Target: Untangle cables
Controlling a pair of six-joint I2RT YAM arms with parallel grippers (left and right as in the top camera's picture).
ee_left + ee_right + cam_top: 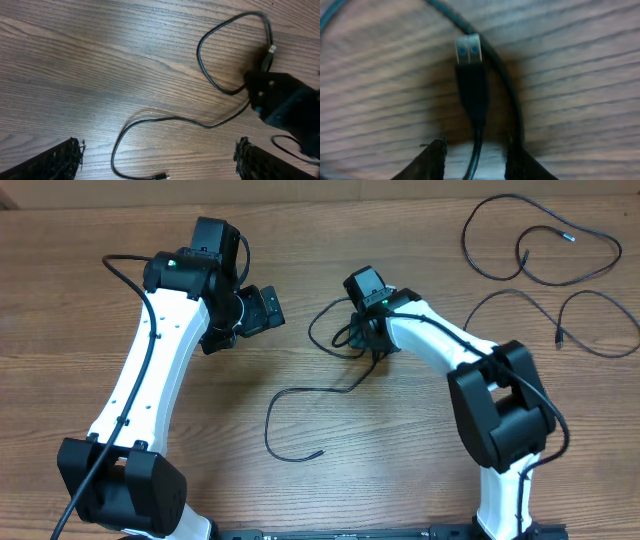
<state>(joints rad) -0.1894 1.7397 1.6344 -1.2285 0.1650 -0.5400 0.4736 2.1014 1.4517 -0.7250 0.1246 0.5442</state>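
left tool (159, 150): wide open, nothing in it, off to the side of the USB plug (271, 49)
right tool (476, 149): narrow-ish gap, straddling the cable (478, 135) right behind that plug, not pinching yet

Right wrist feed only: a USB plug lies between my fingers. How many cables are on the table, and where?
Observer: Three. The middle cable, yours, lies mid-table. The upper cable and the lower cable lie apart from it at the far right.
Operator: Left arm?
Observer: The left gripper hangs left of the middle cable, jaws wide open, holding nothing.
Operator: Other end of mine?
Observer: It looks free. After a long curve it ends in a small plug toward the near edge.
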